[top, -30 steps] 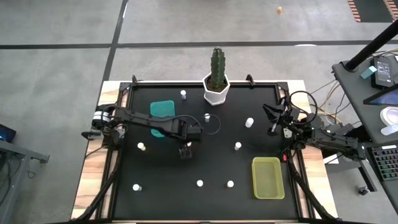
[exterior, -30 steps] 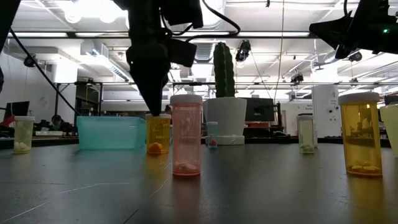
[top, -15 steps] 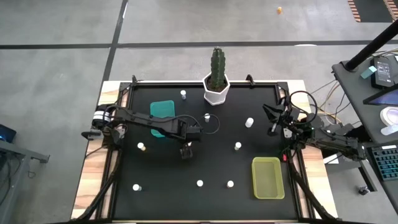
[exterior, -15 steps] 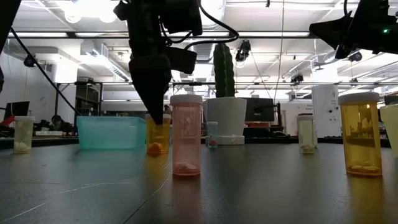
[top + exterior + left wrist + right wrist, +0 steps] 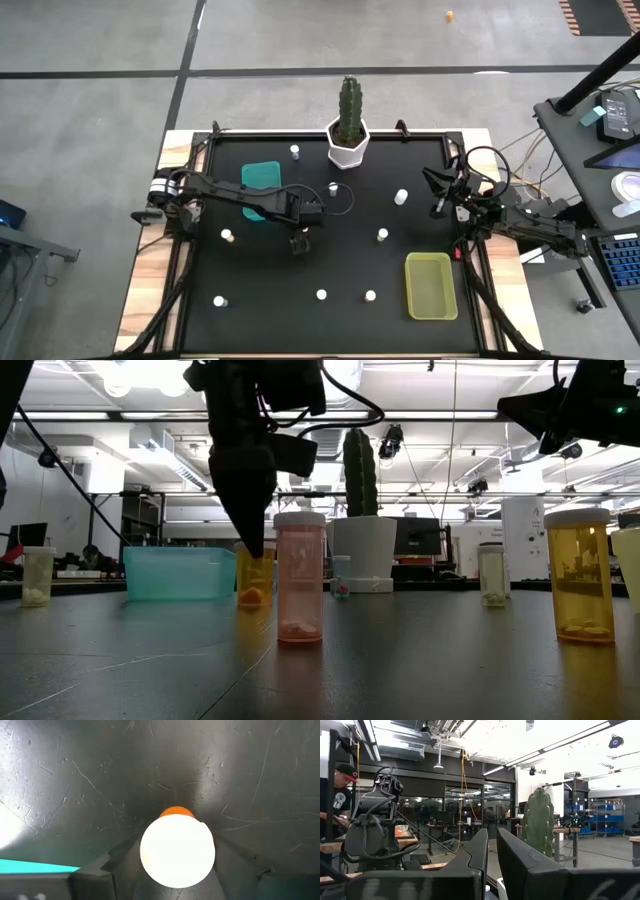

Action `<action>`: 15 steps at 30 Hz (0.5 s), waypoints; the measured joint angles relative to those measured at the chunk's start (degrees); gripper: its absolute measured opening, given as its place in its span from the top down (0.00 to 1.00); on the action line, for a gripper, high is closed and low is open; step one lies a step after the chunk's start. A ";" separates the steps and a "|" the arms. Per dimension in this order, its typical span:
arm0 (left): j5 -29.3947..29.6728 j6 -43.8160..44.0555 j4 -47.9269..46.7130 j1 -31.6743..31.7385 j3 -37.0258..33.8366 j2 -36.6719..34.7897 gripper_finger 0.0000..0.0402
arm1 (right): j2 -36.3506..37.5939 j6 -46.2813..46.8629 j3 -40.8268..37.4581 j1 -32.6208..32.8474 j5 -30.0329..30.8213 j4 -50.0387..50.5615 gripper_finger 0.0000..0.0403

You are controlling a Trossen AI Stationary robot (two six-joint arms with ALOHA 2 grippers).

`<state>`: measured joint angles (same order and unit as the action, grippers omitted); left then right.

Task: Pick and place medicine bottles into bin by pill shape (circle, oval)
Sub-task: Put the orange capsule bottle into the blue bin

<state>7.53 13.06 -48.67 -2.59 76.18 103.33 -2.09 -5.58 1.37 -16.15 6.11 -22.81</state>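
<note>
One white-capped orange plastic bottle (image 5: 177, 851), standing upright at frame centre, is sitting directly beneath our left gripper (image 5: 299, 243), between its open fingers (image 5: 107, 872); our right gripper (image 5: 437, 208), nearly closed, is waiting at the right edge.

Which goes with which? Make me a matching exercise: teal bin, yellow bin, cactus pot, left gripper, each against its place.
Things:
1. teal bin
2. yellow bin
3. cactus pot
4. left gripper

Places:
A. middle of one table edge
B. over an orange bottle with a white cap
C. table's right side
D. table's left side

Pairs: 1-D, 2-C, 3-A, 4-B
</note>
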 joint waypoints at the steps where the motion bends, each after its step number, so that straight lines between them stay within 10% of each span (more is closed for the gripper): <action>1: 0.00 0.00 -0.15 0.00 0.18 -0.02 0.52 | 0.00 0.00 0.00 0.00 0.00 0.00 0.92; 15: -0.05 -2.64 -8.50 -0.08 9.13 -1.26 0.50 | 0.02 -0.39 0.00 0.00 0.05 0.14 0.92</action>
<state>7.48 10.42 -57.17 -2.67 85.31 102.07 -2.07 -5.98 1.37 -16.15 6.16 -22.67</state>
